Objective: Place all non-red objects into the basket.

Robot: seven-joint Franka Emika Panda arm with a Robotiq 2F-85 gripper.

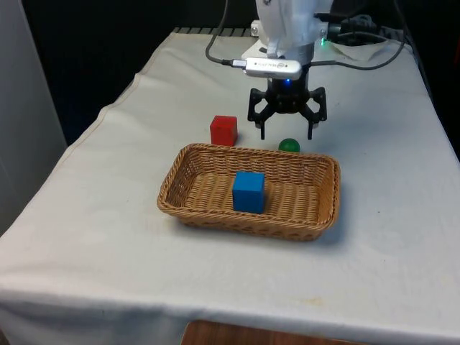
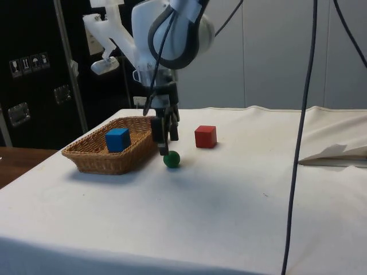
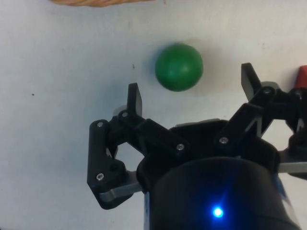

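1. Looked like the step in hand was going for the small green ball point(image 1: 289, 145). The blue cube point(image 1: 249, 192) already sat inside the woven wicker basket point(image 1: 320, 212), so the ball was the only non-red thing left out on the white-clothed surface point(image 1: 108, 215).
2. The ball sat on the cloth just beside the basket's far rim, near the red cube point(image 1: 223, 130), which should stay put.
3. The black two-finger gripper point(image 1: 287, 132) hung right above the ball, pointing down. In the wrist view the ball point(image 3: 179, 67) sat a bit ahead of the line between the fingertips, not quite centred.
4. The fingers point(image 3: 135, 99) were spread wide apart, holding nothing and touching nothing.
5. My guess at the next move: nudge over so the ball sits between the fingers, drop down, then close. Being round, it could easily roll off if one finger bumped it first.
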